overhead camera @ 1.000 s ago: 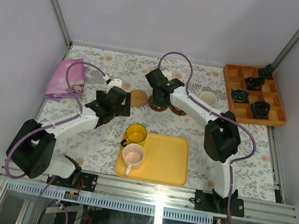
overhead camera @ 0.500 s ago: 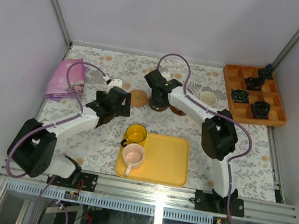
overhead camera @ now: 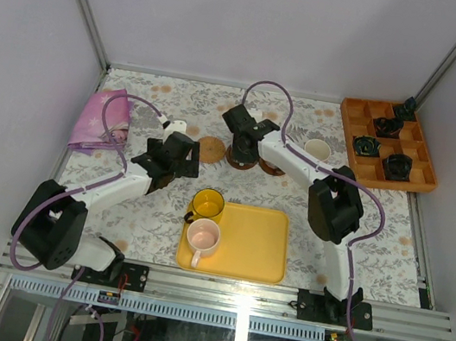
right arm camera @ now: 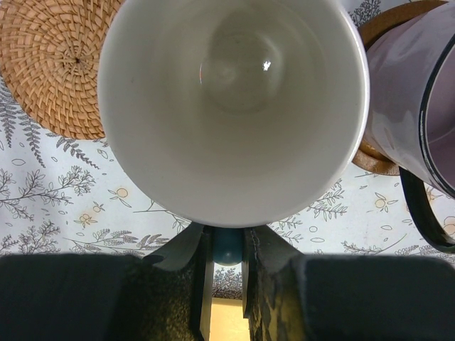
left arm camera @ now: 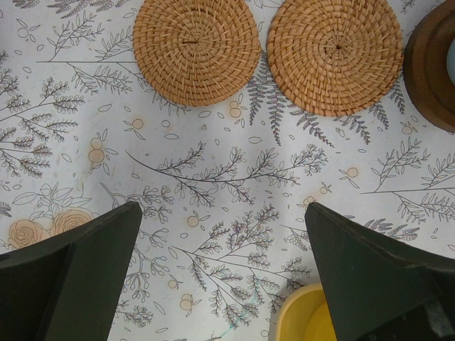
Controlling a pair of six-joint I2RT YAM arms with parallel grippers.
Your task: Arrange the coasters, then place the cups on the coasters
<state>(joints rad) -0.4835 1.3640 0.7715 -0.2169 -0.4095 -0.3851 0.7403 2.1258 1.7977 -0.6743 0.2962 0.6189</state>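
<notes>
1. The yellow tray (overhead camera: 254,249) is taken as the landmark. It lies at the near edge of the tabletop (overhead camera: 153,224), between the two arms.
2. A pale pink cup (overhead camera: 203,236) is seen on the tray's left part. A yellow cup (overhead camera: 208,203) is seen at its far left corner.
3. Beyond the tray, a woven tan coaster (left arm camera: 195,50) and a second tan coaster (left arm camera: 334,55) are laid side by side, close but apart. A dark brown coaster (left arm camera: 430,64) is placed just to their right.
4. Over that dark coaster the white-and-blue cup (right arm camera: 234,106) is held upright, mouth up. Its blue handle (right arm camera: 227,250) is enclosed between the narrowly set jaws of the right pincer (right arm camera: 227,241). Whether the handle is pressed cannot be told.
5. Just right of it, a purple-grey cup (right arm camera: 416,106) is stood on another dark coaster (right arm camera: 373,160).
6. The left pincer (left arm camera: 227,277) is spread wide and empty. It is held above bare tabletop between the tray's far left corner and the tan coasters.
7. Farther beyond the tray's right side a fifth cup (overhead camera: 317,150) is seen, pale inside. An orange compartment box (overhead camera: 362,114) with black objects (overhead camera: 387,125) is seen beyond it, and a pink cloth (overhead camera: 101,119) far to the left.
</notes>
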